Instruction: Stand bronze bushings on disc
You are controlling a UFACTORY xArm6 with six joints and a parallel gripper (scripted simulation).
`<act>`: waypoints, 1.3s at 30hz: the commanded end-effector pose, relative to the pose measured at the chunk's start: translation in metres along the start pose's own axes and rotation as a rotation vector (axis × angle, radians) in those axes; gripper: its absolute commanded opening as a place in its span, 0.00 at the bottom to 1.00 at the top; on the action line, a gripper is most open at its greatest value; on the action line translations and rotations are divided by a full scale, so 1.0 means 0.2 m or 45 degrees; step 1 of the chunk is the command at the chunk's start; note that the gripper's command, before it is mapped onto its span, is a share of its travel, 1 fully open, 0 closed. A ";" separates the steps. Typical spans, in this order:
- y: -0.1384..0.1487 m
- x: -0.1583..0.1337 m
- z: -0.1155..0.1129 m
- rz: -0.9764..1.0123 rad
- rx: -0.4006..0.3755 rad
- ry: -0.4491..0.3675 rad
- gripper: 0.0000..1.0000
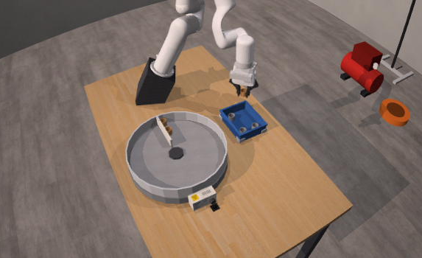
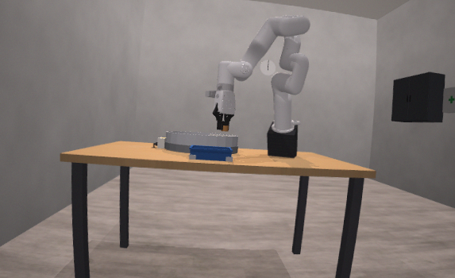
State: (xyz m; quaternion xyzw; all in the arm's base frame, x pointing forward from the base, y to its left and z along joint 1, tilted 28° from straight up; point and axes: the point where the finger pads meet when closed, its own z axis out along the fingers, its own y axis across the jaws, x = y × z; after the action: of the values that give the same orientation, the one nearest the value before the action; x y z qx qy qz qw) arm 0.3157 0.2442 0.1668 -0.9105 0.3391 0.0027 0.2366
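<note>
My gripper [image 1: 243, 89] is shut on a bronze bushing [image 1: 244, 92] and holds it upright in the air, well above the blue crate [image 1: 243, 120]; it also shows in the side view [image 2: 225, 126]. The crate holds three steel bushings: one at its far left [image 1: 231, 116] and two near its front [image 1: 242, 130] [image 1: 255, 125]. Two more bronze bushings stand upright on the grey turntable disc [image 1: 177, 152], next to a pale divider vane [image 1: 163, 130]. The dark hub [image 1: 175, 153] sits at the disc's centre.
The turntable has a raised grey rim and a white control box [image 1: 202, 197] at its front. The arm's black base [image 1: 155, 82] stands at the table's back. A red machine [image 1: 362, 68] and an orange ring [image 1: 395, 112] lie on the floor to the right.
</note>
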 end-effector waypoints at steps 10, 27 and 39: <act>0.01 0.02 -0.01 -0.001 0.004 0.001 0.00; 0.29 0.38 0.00 -0.001 0.004 0.001 0.00; 0.62 0.81 0.00 -0.001 0.004 0.001 0.00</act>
State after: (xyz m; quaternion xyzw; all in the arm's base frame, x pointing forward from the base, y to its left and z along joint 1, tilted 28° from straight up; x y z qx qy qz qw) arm 0.3477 0.1060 0.1066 -0.9104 0.3449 -0.0022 0.2284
